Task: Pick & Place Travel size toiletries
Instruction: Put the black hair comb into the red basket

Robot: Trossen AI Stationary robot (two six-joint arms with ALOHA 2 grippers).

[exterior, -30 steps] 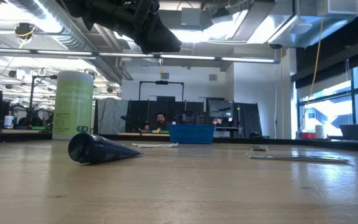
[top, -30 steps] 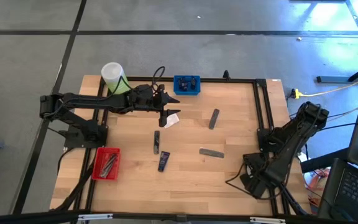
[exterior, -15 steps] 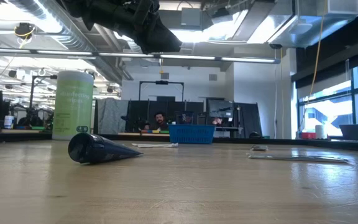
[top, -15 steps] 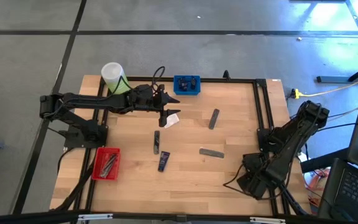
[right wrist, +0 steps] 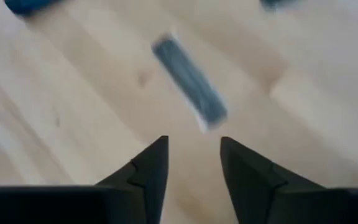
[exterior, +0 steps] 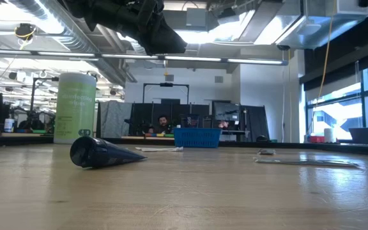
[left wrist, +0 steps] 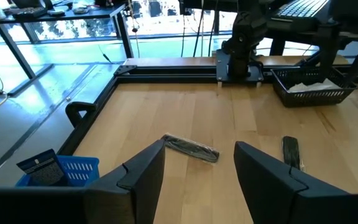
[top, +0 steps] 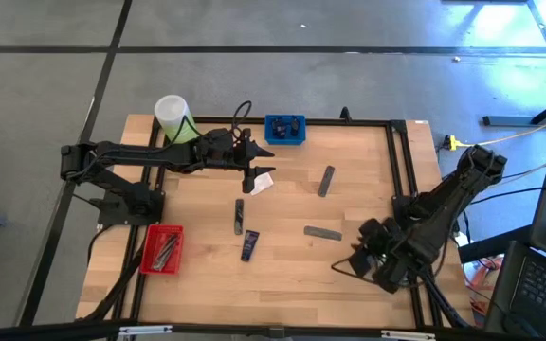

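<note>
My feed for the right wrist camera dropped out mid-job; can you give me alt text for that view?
A slim grey tube lies diagonally on the bare wooden table, just beyond the right gripper, whose two dark fingers stand open with nothing between them. Blurred blue shapes sit at the far edge.

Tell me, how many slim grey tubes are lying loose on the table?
3: one toward the table's far right, one nearer the right arm, one mid-table beside the navy tube. More may sit in the trays.
</note>
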